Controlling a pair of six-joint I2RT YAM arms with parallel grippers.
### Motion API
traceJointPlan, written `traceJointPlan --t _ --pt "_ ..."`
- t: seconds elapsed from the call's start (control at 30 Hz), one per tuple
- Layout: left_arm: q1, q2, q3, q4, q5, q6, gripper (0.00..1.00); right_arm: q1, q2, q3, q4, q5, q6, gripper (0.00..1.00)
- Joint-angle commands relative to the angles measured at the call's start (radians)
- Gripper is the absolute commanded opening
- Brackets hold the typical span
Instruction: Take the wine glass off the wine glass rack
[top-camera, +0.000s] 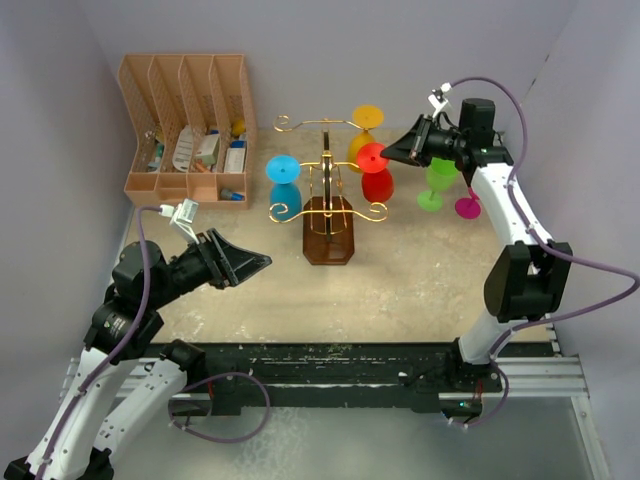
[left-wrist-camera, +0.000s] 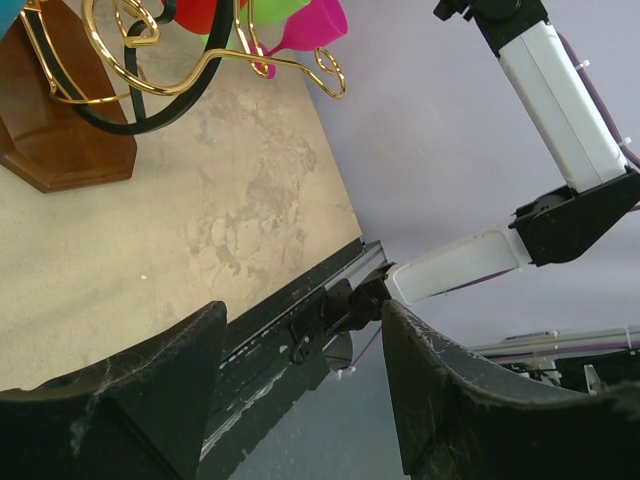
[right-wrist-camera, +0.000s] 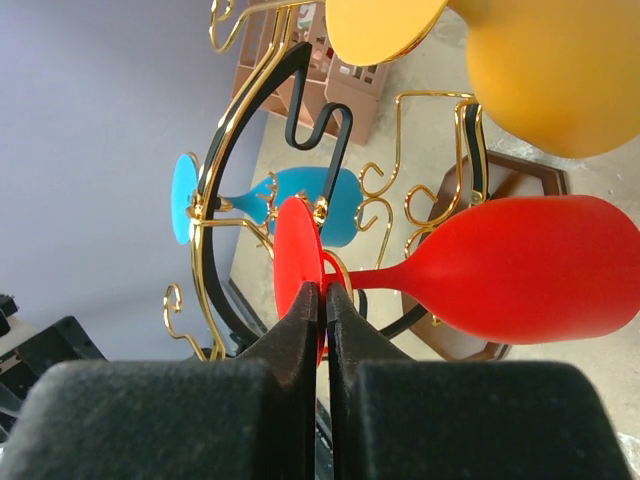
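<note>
Top view: right gripper (top-camera: 393, 152) pinched onto foot of red wine glass (top-camera: 377, 180), which hangs bowl-down on right side of wine glass rack (top-camera: 328, 215). Left gripper (top-camera: 256, 262) spread wide, empty, well apart from rack.

Left wrist: fingers (left-wrist-camera: 150, 380) apart, nothing between.

Right wrist: jaws clamped on rim of red foot disc, bowl off to right.

The right claw (right-wrist-camera: 322, 292) has its two dark fingers pinched on the foot of the red wine glass (right-wrist-camera: 520, 265), whose bowl points to 3 o'clock. The glass hangs on the gold wine glass rack (right-wrist-camera: 232, 120). A yellow glass (right-wrist-camera: 540, 70) sits at 1 o'clock and a blue glass (right-wrist-camera: 300, 195) at 11.
</note>
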Motion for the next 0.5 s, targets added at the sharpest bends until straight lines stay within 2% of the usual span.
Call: traceJointPlan --t 0.0,0.17,0.47 --pt "0.004 0.005 -0.011 0.045 -0.001 -0.008 0.67 0.005 -0.032 0.019 -0.03 0.012 -0.033 0.0" --pt "0.004 0.005 -0.013 0.048 -0.001 -0.011 0.67 0.004 -0.056 0.005 -0.037 -0.016 -0.014 0.0" --pt "0.004 0.004 -0.01 0.048 -0.001 -0.014 0.67 -0.006 -0.125 -0.096 0.082 -0.04 0.095 0.0"
